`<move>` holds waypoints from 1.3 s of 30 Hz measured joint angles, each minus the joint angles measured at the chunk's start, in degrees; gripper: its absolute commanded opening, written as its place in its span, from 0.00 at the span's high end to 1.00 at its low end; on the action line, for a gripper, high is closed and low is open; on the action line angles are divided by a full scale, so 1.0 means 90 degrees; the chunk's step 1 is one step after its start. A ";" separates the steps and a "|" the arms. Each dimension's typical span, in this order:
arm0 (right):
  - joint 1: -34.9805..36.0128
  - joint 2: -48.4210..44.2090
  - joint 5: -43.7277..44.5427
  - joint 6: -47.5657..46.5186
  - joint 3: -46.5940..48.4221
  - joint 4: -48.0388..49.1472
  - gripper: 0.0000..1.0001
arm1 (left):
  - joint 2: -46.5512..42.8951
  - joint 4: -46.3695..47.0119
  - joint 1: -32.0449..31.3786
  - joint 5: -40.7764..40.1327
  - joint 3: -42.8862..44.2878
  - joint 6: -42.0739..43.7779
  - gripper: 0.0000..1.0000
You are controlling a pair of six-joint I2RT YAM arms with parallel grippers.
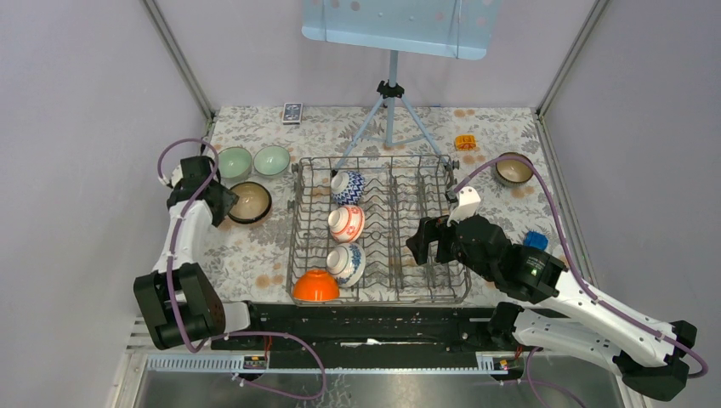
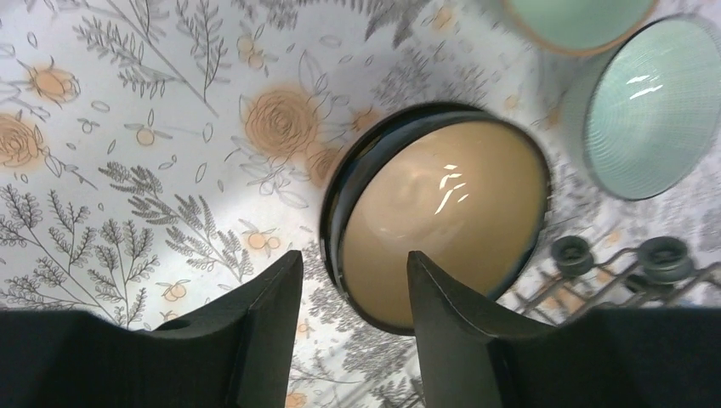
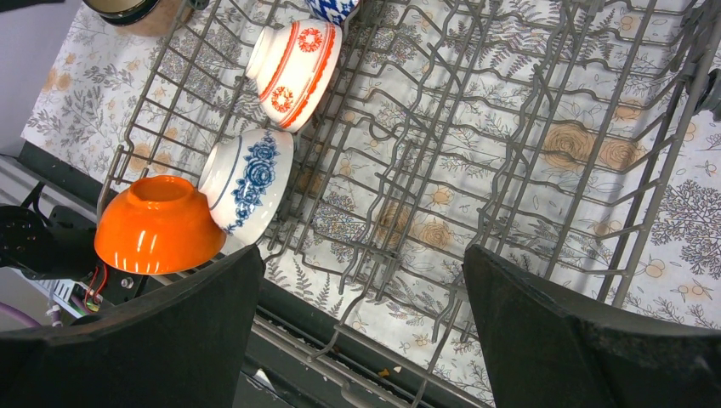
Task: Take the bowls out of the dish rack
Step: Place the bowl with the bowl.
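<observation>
Between lilac walls [image 1: 76,127], floral tablecloth [image 1: 255,246] under dish rack [image 1: 400,280]

We see plain pale lilac walls [image 1: 76,102] closing the space at 9, 12 and 3 o'clock, met at the far corners by slanting metal posts [image 1: 178,59]. A tablecloth [image 1: 255,255] printed with grey leaves and orange roses covers the work surface. At 12 o'clock a blue-grey tripod [image 1: 392,102] stands on it, carrying a pale blue dotted panel [image 1: 400,25]. At 6 o'clock a black rail [image 1: 366,319] and a perforated metal strip [image 1: 357,361] edge the table. The light is soft and even.
</observation>
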 measured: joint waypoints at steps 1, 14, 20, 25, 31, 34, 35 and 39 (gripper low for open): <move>0.0000 0.0000 0.0000 0.0000 0.0000 0.0000 0.05 | 0.0000 -0.0027 0.0000 -0.0041 0.0109 0.0007 0.47; 0.0000 -0.0061 0.0000 -0.0058 -0.0097 -0.0010 0.05 | 0.0403 0.0049 0.0000 -0.0648 0.0461 0.0151 0.57; 0.0000 -0.0078 0.0000 -0.0058 -0.0119 -0.0007 0.05 | 0.0801 0.0168 0.0000 -0.0631 0.0481 0.0257 0.63; 0.0000 -0.0078 -0.0002 -0.0058 -0.0121 -0.0007 0.05 | 0.0918 0.0240 -0.0012 -0.0619 0.0483 0.0284 0.70; 0.0000 -0.0078 -0.0002 -0.0058 -0.0121 -0.0007 0.05 | 0.1054 0.0357 -0.0024 -0.0563 0.0483 0.0289 0.77; 0.0000 -0.0078 -0.0002 -0.0058 -0.0121 -0.0007 0.05 | 0.1073 0.0381 -0.0024 -0.0544 0.0483 0.0289 0.80; 0.0000 -0.0078 -0.0002 -0.0058 -0.0121 -0.0007 0.05 | 0.1073 0.0381 -0.0024 -0.0539 0.0483 0.0291 0.80; 0.0000 -0.0070 -0.0002 -0.0058 -0.0121 -0.0007 0.05 | 0.1073 0.0386 -0.0024 -0.0532 0.0481 0.0313 0.76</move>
